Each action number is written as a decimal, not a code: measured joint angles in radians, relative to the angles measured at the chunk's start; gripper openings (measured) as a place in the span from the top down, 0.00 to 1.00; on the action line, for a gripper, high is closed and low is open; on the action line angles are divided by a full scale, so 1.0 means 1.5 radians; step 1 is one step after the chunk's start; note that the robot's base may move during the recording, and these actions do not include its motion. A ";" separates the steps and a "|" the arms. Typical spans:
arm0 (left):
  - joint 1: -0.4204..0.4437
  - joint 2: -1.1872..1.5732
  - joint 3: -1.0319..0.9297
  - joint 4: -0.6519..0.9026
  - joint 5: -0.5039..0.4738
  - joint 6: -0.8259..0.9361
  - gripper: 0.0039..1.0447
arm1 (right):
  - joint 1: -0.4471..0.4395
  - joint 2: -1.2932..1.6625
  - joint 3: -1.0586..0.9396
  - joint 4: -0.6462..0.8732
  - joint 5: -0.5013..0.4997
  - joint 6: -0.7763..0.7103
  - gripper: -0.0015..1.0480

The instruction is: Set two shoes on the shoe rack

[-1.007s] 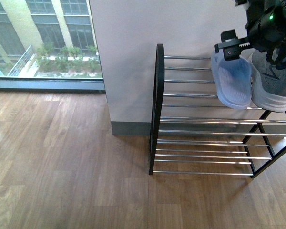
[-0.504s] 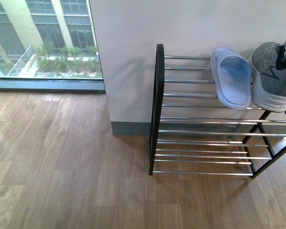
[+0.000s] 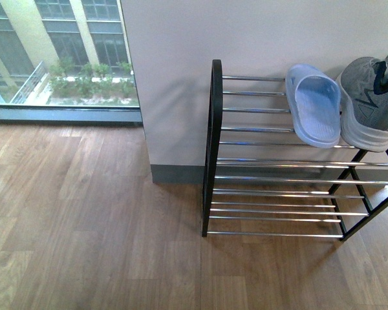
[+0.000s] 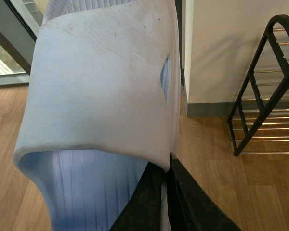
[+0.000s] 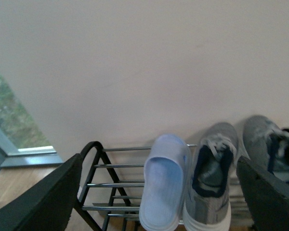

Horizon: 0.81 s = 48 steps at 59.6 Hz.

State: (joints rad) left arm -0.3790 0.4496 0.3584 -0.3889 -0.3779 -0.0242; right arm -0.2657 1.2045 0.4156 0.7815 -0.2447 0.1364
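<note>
Sneakers (image 5: 212,173) and blue slipper (image 3: 315,111) sat on shoe rack (image 3: 278,161), left hand (image 4: 166,202) clamped a second slipper (image 4: 101,96), right hand (image 5: 154,202) spread apart.

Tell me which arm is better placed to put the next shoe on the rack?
Left. The left gripper is shut on a pale blue slipper, and its mate already lies on the shoe rack. The right gripper is open and empty.
</note>
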 joint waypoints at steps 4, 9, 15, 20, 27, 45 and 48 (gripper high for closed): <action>0.000 0.000 0.000 0.000 0.000 0.000 0.99 | 0.012 -0.024 -0.031 0.007 0.006 -0.039 0.30; 0.000 0.000 0.000 0.000 0.000 0.000 0.99 | 0.028 -0.056 -0.066 0.009 0.020 -0.062 0.41; 0.000 0.000 0.000 0.000 0.000 0.000 0.99 | 0.048 -0.092 -0.104 0.009 0.041 -0.074 0.56; 0.000 0.000 0.000 0.000 0.000 0.000 0.99 | 0.063 -0.123 -0.131 0.006 0.054 -0.080 0.70; 0.000 0.000 0.000 0.000 0.000 0.000 0.99 | 0.082 -0.167 -0.160 -0.007 0.072 -0.085 0.88; 0.000 0.000 0.000 0.000 0.000 0.000 0.99 | 0.136 -0.288 -0.220 -0.071 0.139 -0.087 0.98; 0.000 0.000 0.000 0.000 0.000 0.000 0.99 | 0.158 -0.309 -0.227 -0.085 0.157 -0.087 0.98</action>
State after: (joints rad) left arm -0.3790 0.4496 0.3584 -0.3889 -0.3782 -0.0242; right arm -0.0280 0.7406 0.0750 0.6537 -0.0097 0.0055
